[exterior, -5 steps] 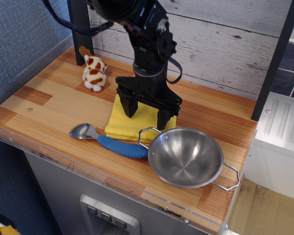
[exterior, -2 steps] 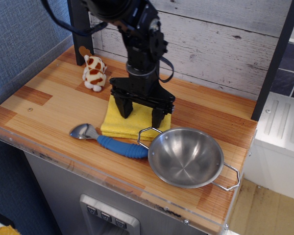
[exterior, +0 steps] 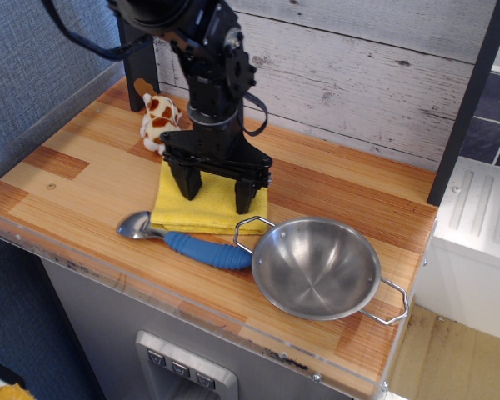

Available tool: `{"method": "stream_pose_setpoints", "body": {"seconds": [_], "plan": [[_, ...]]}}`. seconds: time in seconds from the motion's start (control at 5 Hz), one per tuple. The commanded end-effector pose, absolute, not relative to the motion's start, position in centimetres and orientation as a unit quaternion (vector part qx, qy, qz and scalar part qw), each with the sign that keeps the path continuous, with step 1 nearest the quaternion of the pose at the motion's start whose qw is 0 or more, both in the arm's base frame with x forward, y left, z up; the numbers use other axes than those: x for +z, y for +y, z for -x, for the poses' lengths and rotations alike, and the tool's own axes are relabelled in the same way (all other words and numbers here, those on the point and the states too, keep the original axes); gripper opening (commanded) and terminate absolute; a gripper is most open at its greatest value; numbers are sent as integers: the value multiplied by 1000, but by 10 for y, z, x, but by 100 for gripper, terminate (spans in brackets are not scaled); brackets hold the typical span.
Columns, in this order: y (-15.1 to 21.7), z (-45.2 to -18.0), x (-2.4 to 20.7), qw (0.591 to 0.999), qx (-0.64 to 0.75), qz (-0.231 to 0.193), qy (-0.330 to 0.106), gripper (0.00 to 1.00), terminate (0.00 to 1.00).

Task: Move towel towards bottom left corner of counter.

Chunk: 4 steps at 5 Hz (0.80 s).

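The yellow towel [exterior: 210, 213] lies folded on the wood-plank counter [exterior: 75, 179], left of the middle and near the front. My black gripper [exterior: 217, 194] stands upright over it. Its two fingers [exterior: 187, 181] are spread wide with their tips pressed onto the towel's top. The towel's front edge touches the blue-handled scoop [exterior: 204, 248] and partly covers its metal head. The far part of the towel is hidden behind the gripper.
A steel bowl [exterior: 317, 267] with wire handles sits front right, its left handle close to the towel's corner. A brown-and-white plush toy [exterior: 156, 122] sits behind the towel by a black post. A clear acrylic rim [exterior: 108, 271] runs along the front edge.
My gripper has moved left and slightly forward, and the towel has slid with it, away from the bowl and onto the scoop's head. The finger spread looks the same.
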<state>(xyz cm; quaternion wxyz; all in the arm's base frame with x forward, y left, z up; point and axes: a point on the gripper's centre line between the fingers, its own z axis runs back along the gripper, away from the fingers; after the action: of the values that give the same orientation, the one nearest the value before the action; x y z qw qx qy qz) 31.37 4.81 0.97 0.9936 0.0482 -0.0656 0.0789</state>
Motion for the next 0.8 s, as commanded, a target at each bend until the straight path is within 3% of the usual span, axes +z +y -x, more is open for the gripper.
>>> {"method": "stream_pose_setpoints", "body": {"seconds": [0.0,0.6], "plan": [[90,-298,19,986,140,-58,-74,100,0],[145,-256,35,963,243,-80,-81,100,0]]}}
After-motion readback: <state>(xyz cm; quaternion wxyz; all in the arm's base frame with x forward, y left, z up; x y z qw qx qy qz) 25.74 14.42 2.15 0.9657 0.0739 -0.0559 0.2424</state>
